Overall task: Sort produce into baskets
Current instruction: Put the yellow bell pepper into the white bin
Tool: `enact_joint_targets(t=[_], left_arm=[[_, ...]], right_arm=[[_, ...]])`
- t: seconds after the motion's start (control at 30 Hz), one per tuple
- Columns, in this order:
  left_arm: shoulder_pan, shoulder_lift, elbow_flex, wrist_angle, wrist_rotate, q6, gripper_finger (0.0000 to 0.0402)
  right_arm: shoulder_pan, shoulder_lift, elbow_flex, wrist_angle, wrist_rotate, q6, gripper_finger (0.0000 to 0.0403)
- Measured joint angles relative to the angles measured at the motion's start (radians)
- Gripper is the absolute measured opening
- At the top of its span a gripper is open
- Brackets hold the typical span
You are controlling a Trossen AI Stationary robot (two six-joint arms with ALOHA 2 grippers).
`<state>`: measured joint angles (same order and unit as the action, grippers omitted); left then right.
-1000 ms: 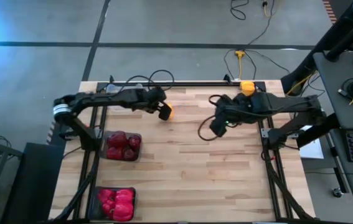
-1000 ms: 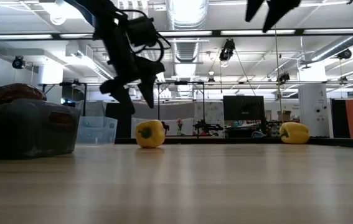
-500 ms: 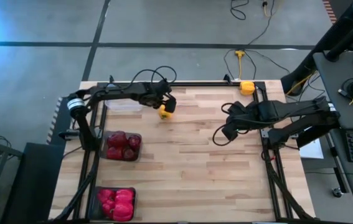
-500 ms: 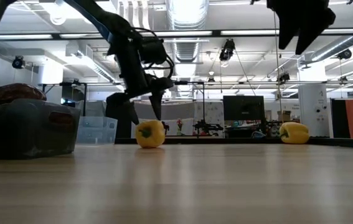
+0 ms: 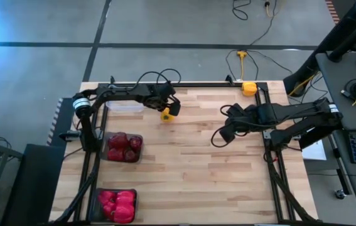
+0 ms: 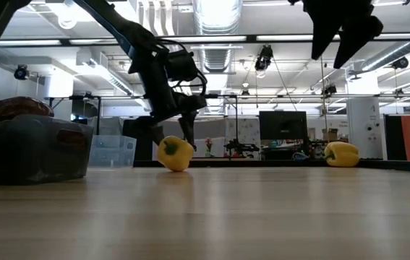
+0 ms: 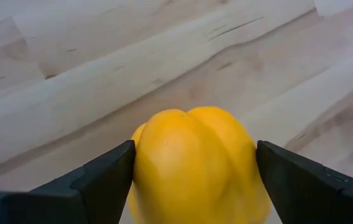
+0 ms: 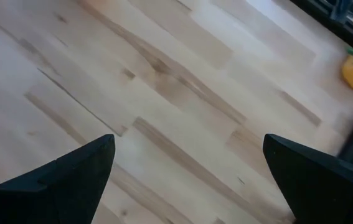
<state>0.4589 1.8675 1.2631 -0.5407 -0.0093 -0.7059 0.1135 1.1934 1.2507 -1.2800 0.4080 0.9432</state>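
1. A light butcher-block wooden table (image 5: 184, 163) is seen from above, framed by black rails, with both dark arms reaching in over its far half.
2. The left gripper (image 5: 167, 110) is held near the far edge of the table, left of the middle, down at a bright yellow pepper-like piece (image 5: 166, 113).
3. In the left wrist view this yellow piece (image 7: 196, 165) is seen between the two dark fingers (image 7: 95, 180), each finger touching or all but touching one of its sides; a firm grip cannot be confirmed.
4. In the low view the piece (image 6: 174, 154) appears tilted, at the table surface or just off it; which cannot be told.
5. The right gripper (image 5: 220, 134) is held above bare wood toward the right edge, well apart from the left gripper; its fingers (image 8: 64, 180) are spread wide with nothing between them.
6. A second yellow pepper-like piece (image 5: 248, 88) is found at the far right corner of the table, beside the rail.
7. A clear rectangular plastic tub (image 5: 125, 106) is placed near the far left corner.
8. A smoky dark tub (image 5: 124, 147) filled with dark maroon pieces is set along the left edge, near its middle.
9. Another dark tub (image 5: 117, 205) filled with bright red pieces is set at the near left corner.
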Motion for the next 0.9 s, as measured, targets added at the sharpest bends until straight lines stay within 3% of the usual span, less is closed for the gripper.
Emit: enact_joint_targets(t=[0.13, 0.33, 0.5, 0.67, 0.77, 0.9], left_arm=[[-0.002, 0.000, -0.001, 0.002, -0.001, 0.042, 0.0288], [-0.015, -0.027, -0.006, -0.013, -0.004, 0.125, 0.0212], [-0.018, -0.139, -0.028, -0.028, -0.005, 0.185, 0.0153], [-0.017, -0.262, -0.048, -0.121, -0.009, 0.236, 0.0133], [-0.018, -0.365, -0.038, -0.189, -0.080, 0.267, 0.0131], [0.026, -0.459, -0.043, -0.330, -0.250, 0.315, 0.0129]], right_arm=[[0.000, 0.000, 0.001, 0.038, 0.000, 0.000, 0.0400], [0.000, 0.000, 0.001, 0.061, 0.002, 0.007, 0.0400], [0.000, 0.000, 0.001, 0.060, 0.003, 0.026, 0.0400], [-0.001, 0.000, 0.001, 0.066, 0.003, 0.033, 0.0400], [-0.001, 0.000, 0.001, 0.067, 0.004, 0.041, 0.0400], [-0.005, 0.000, 0.001, 0.106, 0.004, 0.030, 0.0400]])
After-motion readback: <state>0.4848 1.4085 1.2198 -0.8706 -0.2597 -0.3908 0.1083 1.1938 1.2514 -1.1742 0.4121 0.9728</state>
